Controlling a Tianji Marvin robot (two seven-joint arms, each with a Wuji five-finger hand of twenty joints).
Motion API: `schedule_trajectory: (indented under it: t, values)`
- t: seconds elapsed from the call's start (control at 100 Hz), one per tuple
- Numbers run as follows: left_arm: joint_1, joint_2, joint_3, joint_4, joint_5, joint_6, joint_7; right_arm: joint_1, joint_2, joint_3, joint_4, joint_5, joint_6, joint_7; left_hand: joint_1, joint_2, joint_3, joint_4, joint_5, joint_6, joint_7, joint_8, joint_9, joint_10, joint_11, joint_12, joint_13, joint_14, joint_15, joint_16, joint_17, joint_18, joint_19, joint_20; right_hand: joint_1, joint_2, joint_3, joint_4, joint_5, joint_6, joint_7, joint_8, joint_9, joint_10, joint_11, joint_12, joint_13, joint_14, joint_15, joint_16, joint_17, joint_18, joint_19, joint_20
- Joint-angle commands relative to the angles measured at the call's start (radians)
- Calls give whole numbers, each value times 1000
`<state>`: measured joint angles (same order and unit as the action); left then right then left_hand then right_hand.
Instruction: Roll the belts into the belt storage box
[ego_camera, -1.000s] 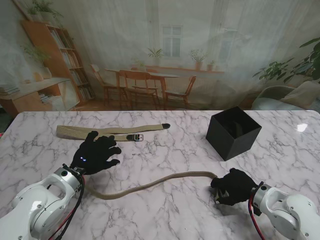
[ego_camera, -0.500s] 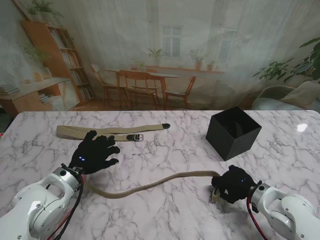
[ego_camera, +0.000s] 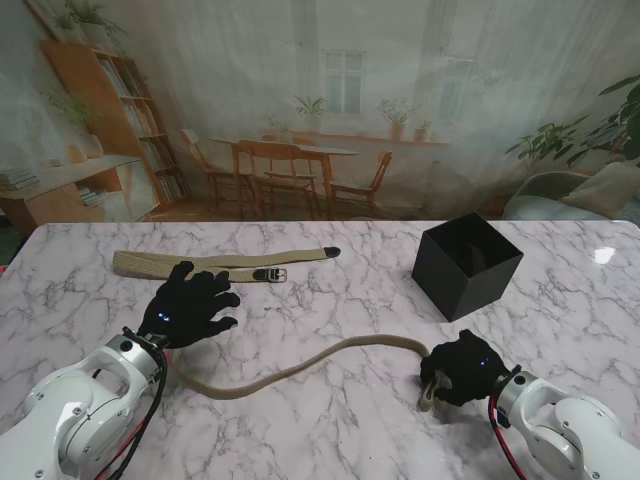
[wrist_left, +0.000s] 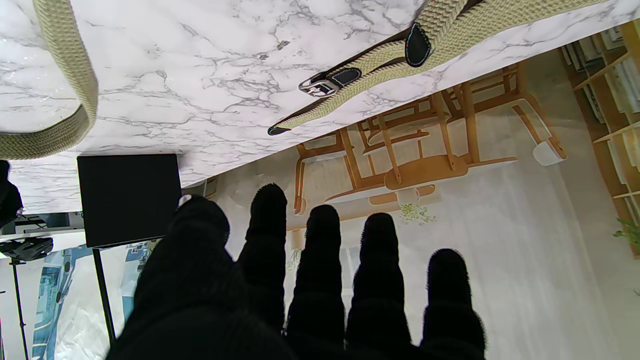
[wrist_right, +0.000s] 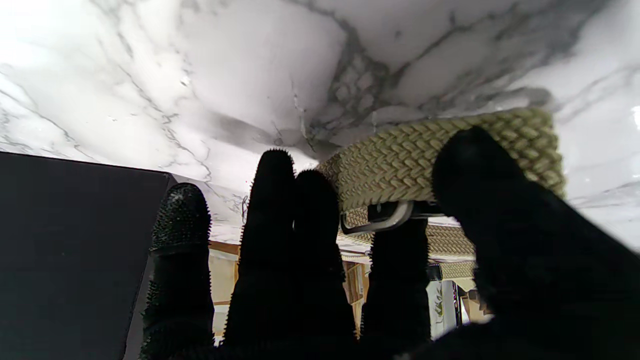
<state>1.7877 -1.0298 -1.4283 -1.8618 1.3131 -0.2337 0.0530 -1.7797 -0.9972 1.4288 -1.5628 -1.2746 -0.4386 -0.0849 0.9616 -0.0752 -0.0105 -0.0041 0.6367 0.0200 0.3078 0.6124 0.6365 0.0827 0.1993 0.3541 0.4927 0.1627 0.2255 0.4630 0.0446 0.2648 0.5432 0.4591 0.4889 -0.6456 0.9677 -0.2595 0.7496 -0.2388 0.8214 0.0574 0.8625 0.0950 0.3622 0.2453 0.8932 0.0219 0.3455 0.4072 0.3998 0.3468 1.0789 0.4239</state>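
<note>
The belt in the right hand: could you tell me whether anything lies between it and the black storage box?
Nothing visible does. Bare marble table separates the right hand, shut on the belt, from the black storage box; the second belt lies far left.

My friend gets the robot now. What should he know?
Right hand: shut on the buckle end of the near belt, first turn started.
Left hand: open, holding nothing, over the table near that belt's other end.
Second belt: flat and unrolled, farther from me, on the left.
Black storage box: on the right, no belt seen inside.
Left to do: finish rolling, box it, then the second belt.
</note>
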Motion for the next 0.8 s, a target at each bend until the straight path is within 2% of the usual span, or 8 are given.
schedule_trajectory:
  t: [0.0,0.16,0.29,0.37,0.43,0.68,0.76,0.79]
  values:
    - [0,-2,2,2,-2,2,-14,-4,-5,-3,5,15,1,13,-17,33,-8,-18,13,21,-16,2,23,20,-11,11,6,15,-8,8,-22,46,-39,4,-29,24,0,-8,140,-33,151,17,-157,21,-95,-31,-70,34,-47,-18,-20,53,-22,10]
    - [0,-2,3,2,-2,1,-16,1,-8,-9,16,53,-2,36,-20,34,-8,-18,16,20,-15,3,23,20,-12,11,6,14,-8,8,-22,45,-41,5,-35,19,21,-7,185,55,160,17,-259,81,-205,-106,-163,52,-95,-105,-43,45,-71,-18]
    - [0,-2,3,2,-1,2,-16,3,-11,-12,20,78,3,43,-18,32,-7,-18,17,20,-14,3,25,21,-12,12,8,16,-8,8,-21,46,-42,5,-20,4,53,-10,198,109,155,35,-94,60,-335,-183,-154,50,-84,-133,-46,53,-82,-45]
    - [0,-2,3,2,-1,1,-16,6,-13,-16,27,81,6,32,-22,35,-9,-18,18,20,-14,3,26,20,-12,12,8,15,-7,8,-22,47,-44,5,19,5,57,-18,192,127,166,22,84,-25,-292,-166,-103,27,-67,-130,-28,50,-72,-50]
    - [0,-2,3,2,-1,2,-15,12,-12,-23,37,70,8,-4,-20,33,-8,-18,18,19,-13,3,25,20,-12,12,7,16,-8,8,-21,46,-45,6,46,14,49,-20,181,118,170,18,167,-86,-105,-56,-63,-7,-48,-115,-11,37,-53,-55]
    - [2,-2,2,3,1,2,-10,40,-12,-59,94,36,22,-134,-23,35,-8,-18,18,20,-14,2,28,19,-10,13,10,15,-7,9,-21,48,-47,7,145,44,41,-3,-9,-53,80,67,426,-132,161,105,103,-65,33,-55,95,-39,40,-35]
    - [2,-2,2,3,2,1,-7,52,-10,-73,117,25,24,-177,-19,33,-7,-17,16,20,-14,2,28,18,-10,13,10,15,-6,9,-21,47,-47,7,130,65,81,38,-118,-62,-181,50,495,-143,185,124,153,-79,56,-26,122,-55,64,-39]
    - [2,-2,2,4,2,1,-6,55,-10,-77,122,22,26,-187,-20,34,-7,-17,16,22,-14,2,29,19,-9,13,11,16,-6,10,-21,48,-47,8,127,66,86,45,-191,-73,-235,122,511,-142,185,127,167,-79,60,-15,125,-55,71,-43]
